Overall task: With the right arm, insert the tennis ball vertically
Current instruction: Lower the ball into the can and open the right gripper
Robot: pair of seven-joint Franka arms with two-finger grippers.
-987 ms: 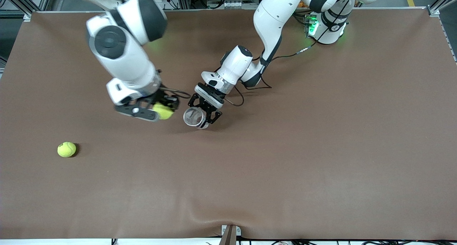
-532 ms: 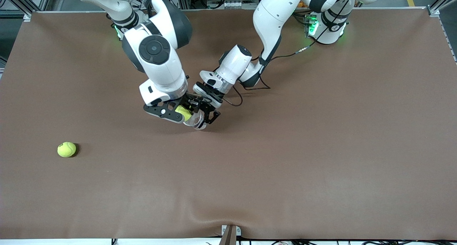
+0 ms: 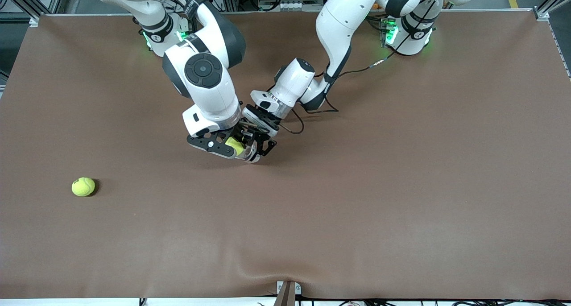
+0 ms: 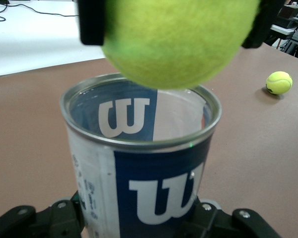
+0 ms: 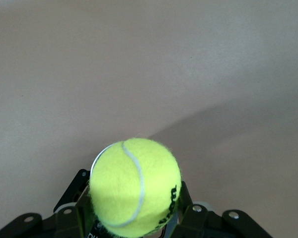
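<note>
Ball over the can, not yet in.
I'm holding the tennis ball clamped in the right gripper above the can gripped by the left gripper; lowering and releasing remain.

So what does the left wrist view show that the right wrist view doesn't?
Only the left wrist view shows the can's printed blue-and-white wall and open metal rim, the left gripper clamped around its base, and the second tennis ball lying apart on the brown table. Only the right wrist view looks straight down over the ball, with just a sliver of the can's rim beside it. Both show the tennis ball held in the right gripper right above the can's mouth, not yet inside.
</note>
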